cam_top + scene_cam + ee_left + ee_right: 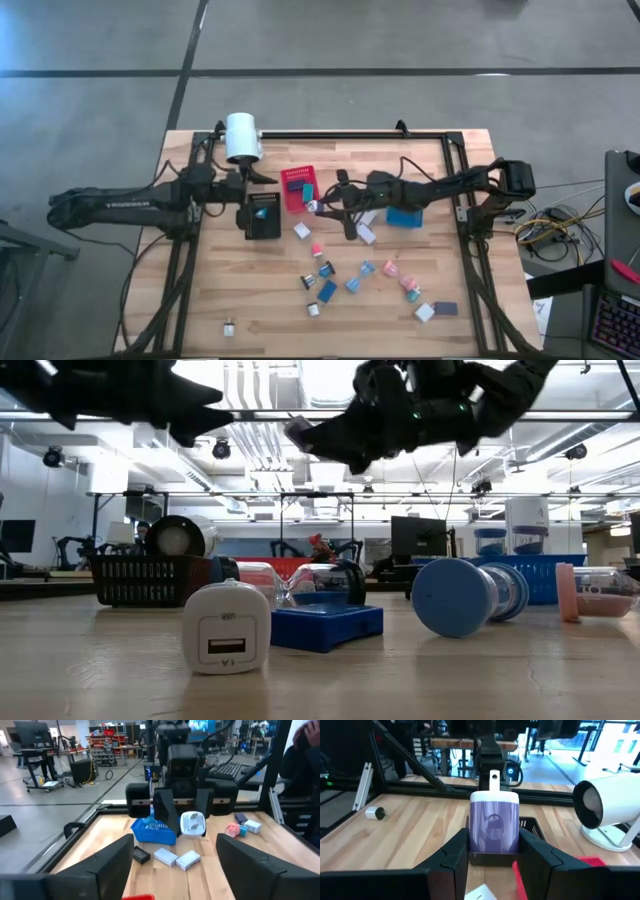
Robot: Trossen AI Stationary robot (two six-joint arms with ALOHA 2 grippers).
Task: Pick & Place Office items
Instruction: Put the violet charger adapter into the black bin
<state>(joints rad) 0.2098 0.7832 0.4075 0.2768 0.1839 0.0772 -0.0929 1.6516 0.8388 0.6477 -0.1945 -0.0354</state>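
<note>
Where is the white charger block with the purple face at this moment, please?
The white charger block is pinched in the right hand, above the table's middle in the high view, beside the red bin and right of the black bin.

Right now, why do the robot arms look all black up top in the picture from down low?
In the low view, bright ceiling lights shine behind the arms, so both arms are dark silhouettes; the white charger block up close looks big and a bit soft. In the right wrist view, the right hand grips a white charger.
</note>
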